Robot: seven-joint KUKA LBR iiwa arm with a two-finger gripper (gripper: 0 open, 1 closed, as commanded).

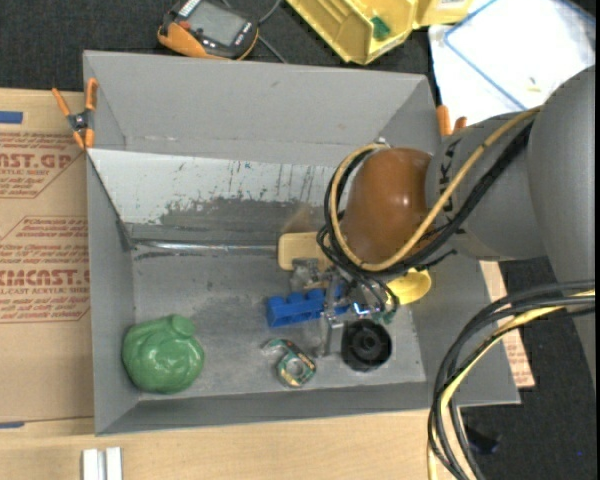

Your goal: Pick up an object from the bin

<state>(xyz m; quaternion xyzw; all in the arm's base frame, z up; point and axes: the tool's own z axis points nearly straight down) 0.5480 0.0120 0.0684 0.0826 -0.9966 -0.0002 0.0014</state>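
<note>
At the lower left of the grey metal bin [108, 268] lies a lumpy green soft ball [162, 354]. Further right, near the front wall, is a small greenish metal ring [295, 367]. A blue plastic block [292, 309] lies mid-floor, and the pincer [338, 313] is low at its right end; whether it is spread or pressed together cannot be told. A black round cap [365, 347] sits just right.
</note>
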